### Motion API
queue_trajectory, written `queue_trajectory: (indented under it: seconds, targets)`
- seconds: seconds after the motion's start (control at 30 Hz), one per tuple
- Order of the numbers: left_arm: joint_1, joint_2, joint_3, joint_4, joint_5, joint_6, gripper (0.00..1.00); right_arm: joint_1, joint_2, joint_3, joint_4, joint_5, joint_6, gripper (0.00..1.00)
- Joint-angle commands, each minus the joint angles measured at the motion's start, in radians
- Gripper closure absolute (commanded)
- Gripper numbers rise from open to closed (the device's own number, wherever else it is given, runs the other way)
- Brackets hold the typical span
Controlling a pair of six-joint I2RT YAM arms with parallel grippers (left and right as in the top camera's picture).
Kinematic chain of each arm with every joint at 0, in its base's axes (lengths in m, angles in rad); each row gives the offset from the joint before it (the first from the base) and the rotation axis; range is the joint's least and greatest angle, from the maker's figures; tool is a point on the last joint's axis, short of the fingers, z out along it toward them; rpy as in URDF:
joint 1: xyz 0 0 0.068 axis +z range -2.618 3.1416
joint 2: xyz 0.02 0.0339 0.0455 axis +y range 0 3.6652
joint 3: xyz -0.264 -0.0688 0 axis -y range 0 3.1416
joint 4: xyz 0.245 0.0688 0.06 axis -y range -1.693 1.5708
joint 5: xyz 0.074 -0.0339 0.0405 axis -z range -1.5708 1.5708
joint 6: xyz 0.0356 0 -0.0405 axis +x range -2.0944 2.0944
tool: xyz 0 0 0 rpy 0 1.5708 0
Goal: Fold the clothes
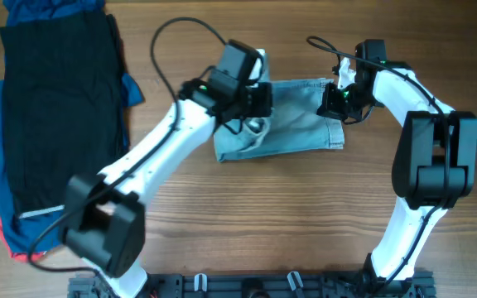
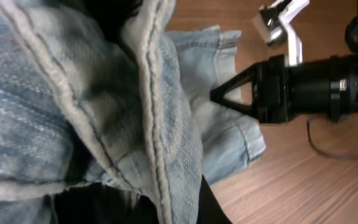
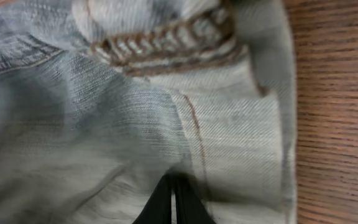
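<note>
No legible text, no labels or brands, no numbers or signs

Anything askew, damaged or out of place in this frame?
Nothing damaged or spilled. The light blue denim shorts lie rumpled mid-fold, bunched where the left gripper clamps them. Far left, a black garment tops an untidy clothes pile.

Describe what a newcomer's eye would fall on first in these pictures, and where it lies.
The pale blue denim shorts lie in the middle of the table, gripped at both ends. The left gripper is shut on bunched denim at their left end, and the right gripper pinches their right edge. A pile of clothes topped by a big black garment fills the table's left side.
</note>
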Motion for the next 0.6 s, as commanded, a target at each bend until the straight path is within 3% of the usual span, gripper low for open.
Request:
queue_trajectory:
  seconds: [0.0, 0.17, 0.3, 0.57]
  targets:
    - [-0.065, 0.052, 0.025, 0.135, 0.016, -0.121, 0.96, 0.004, 0.030, -0.013, 0.008, -0.023, 0.007, 0.96]
    - [-0.161, 0.106, 0.025, 0.286, 0.010, -0.126, 0.96, 0.004, 0.030, -0.013, 0.009, -0.023, 0.005, 0.96]
    - [-0.193, 0.144, 0.025, 0.313, -0.018, -0.130, 0.91, 0.004, 0.030, -0.013, 0.011, -0.023, 0.005, 0.96]
    - [-0.195, 0.159, 0.025, 0.338, -0.018, -0.137, 0.95, -0.004, 0.006, 0.024, 0.017, -0.093, 0.007, 0.96]
